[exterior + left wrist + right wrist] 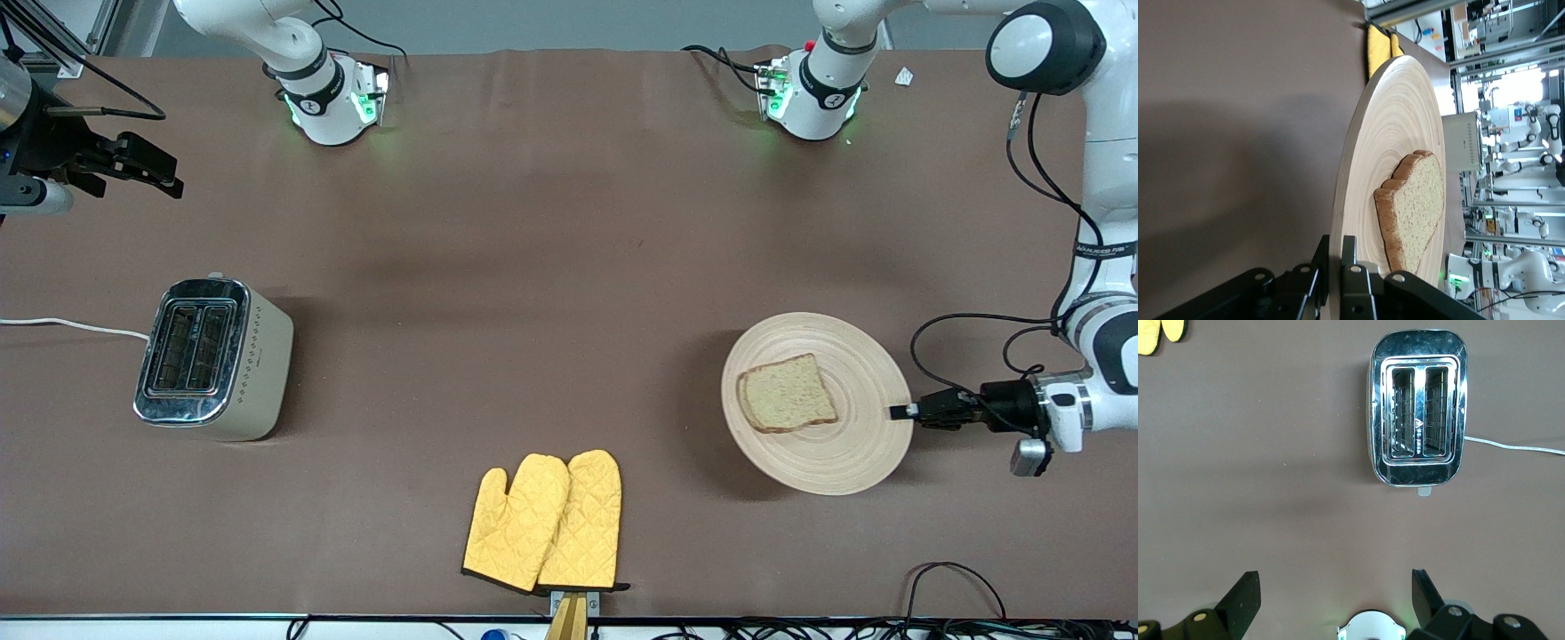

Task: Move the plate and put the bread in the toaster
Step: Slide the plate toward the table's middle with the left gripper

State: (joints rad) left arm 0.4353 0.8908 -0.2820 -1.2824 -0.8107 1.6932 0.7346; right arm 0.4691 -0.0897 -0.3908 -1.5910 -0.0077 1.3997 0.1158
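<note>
The plate (822,444) is seen toward the left arm's end of the table, with its rim clamped at the edge by the left gripper (900,412), which reaches in level from that end. In the left wrist view the plate (1395,133) is shown at a steep slant, its rim (1335,267) passing between the two dark fingers (1351,280), which are closed narrowly upon it. The bread (788,394) lies flat on the plate, away from the clamped edge and off-centre toward the toaster; it is untouched by either gripper. The plate is lifted clear of the table (533,267), and a shadow is cast beneath its nearer edge.

The toaster (213,358) stands toward the right arm's end of the table, well apart from the plate, with both slots empty and its white cord (71,325) running off the picture's edge. The right gripper (147,169) is held in the air over bare table, toward the robots' bases from the toaster; its fingers (1245,600) are spread wide and nothing is held. Only the fingertips are shown in the right wrist view, the rest being cut off.

A pair of yellow oven mitts (544,522) lies at the table's nearer edge, between toaster and plate.
</note>
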